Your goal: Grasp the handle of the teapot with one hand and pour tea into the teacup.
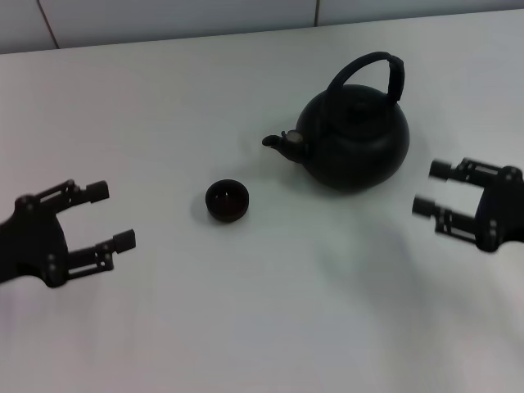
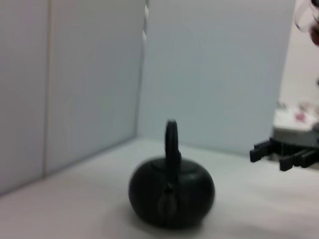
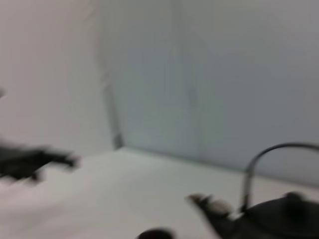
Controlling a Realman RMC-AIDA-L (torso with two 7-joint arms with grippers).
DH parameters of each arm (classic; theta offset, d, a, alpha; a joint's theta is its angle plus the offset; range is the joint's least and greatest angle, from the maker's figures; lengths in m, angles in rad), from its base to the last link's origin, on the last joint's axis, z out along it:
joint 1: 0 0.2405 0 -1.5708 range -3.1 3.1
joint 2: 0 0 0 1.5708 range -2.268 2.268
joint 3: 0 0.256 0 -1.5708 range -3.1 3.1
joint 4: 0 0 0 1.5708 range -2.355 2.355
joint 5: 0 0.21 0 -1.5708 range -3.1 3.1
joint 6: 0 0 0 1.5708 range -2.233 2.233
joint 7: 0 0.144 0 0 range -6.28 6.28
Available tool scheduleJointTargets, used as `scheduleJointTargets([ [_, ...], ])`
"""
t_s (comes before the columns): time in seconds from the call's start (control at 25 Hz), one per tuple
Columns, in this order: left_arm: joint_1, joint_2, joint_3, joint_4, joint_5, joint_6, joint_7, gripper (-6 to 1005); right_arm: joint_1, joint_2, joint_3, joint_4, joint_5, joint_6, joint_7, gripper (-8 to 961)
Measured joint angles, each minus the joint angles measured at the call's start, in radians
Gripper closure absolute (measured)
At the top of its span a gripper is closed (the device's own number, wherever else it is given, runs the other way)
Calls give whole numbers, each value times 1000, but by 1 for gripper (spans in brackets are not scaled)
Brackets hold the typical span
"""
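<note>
The round matte-black teapot [image 1: 354, 141] stands on the white table right of centre, its spout [image 1: 278, 142] pointing left toward the teacup. Its arched black handle [image 1: 372, 70] stands upright over the lid. The small black teacup [image 1: 227, 200] sits left of the spout, apart from it. My right gripper [image 1: 432, 193] is open, right of the teapot and clear of it. My left gripper [image 1: 110, 217] is open at the left, well away from the cup. The teapot also shows in the left wrist view [image 2: 171, 194] and the right wrist view [image 3: 271, 219].
The white table [image 1: 262, 327] ends at a pale wall [image 1: 164, 20] at the back. The right gripper shows far off in the left wrist view [image 2: 279, 154], and the left gripper in the right wrist view [image 3: 35, 162].
</note>
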Motion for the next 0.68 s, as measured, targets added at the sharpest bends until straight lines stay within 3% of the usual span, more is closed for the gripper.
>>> scheduleJointTargets([
  [0.08,-60,30,2,47,77,14,-102,188,18,-3,-4,-112,-123,-52,80,329],
  [0.2,-76,35,2,74,112,21,-138,188,36,-3,-6,-169,-186,-67,125,329],
  [0.24,-106,39,2,132,181,37,-208,188,47,-3,-4,-187,-212,-69,142,329],
  [0.36,-140,40,2,183,246,61,-267,189,84,-7,-1,-213,-269,-68,173,329],
  [0.68,-153,29,1,192,260,96,-287,189,124,-6,1,-218,-298,-55,179,329],
])
